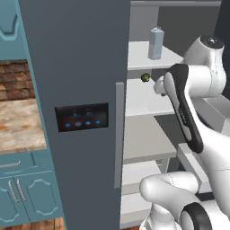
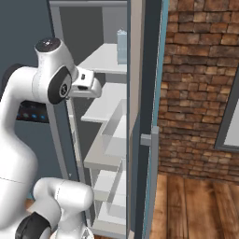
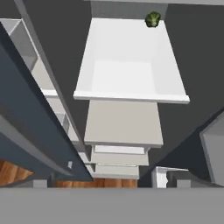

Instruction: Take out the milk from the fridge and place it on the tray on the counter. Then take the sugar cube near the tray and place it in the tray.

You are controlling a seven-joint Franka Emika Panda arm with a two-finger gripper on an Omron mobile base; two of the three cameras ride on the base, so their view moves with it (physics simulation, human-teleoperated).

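I see a brick wall (image 2: pixel 200 84) beside the open fridge (image 1: pixel 81 67); the milk (image 1: pixel 156 42) stands on its top white shelf (image 1: pixel 139 56). Whether my fingers are parted, I cannot tell.

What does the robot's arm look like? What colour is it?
The arm is smooth, shiny white with rounded, chunky segments. It has dark black bands at its joints, a long black strip down one link, and a round grey cap on top of one joint. No loose cables show.
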